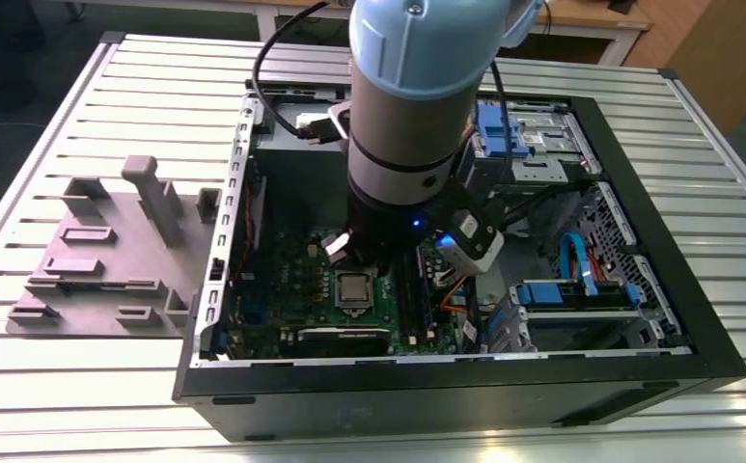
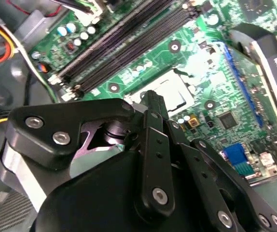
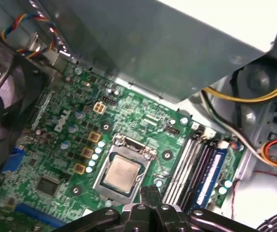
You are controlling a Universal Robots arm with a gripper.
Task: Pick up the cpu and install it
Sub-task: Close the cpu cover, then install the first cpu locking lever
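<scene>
cpu (image 3: pixel 122 174) in socket (image 3: pixel 110 191) — gripper (image 3: pixel 150 191) above

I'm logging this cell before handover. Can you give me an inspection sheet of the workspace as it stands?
Surface: slatted metal table, carrying an open PC case.
Job's things: cpu lies flat in the socket on the green motherboard.
Clutter: grey fixture block beside the case, on the exterior view's left.
Pincer: pincer shut, holding nothing, above the board beside the socket.
Cables: yellow, red and black wires by the case wall; blue cables near the drive bays.
Surroundings: wooden furniture behind the table.
</scene>
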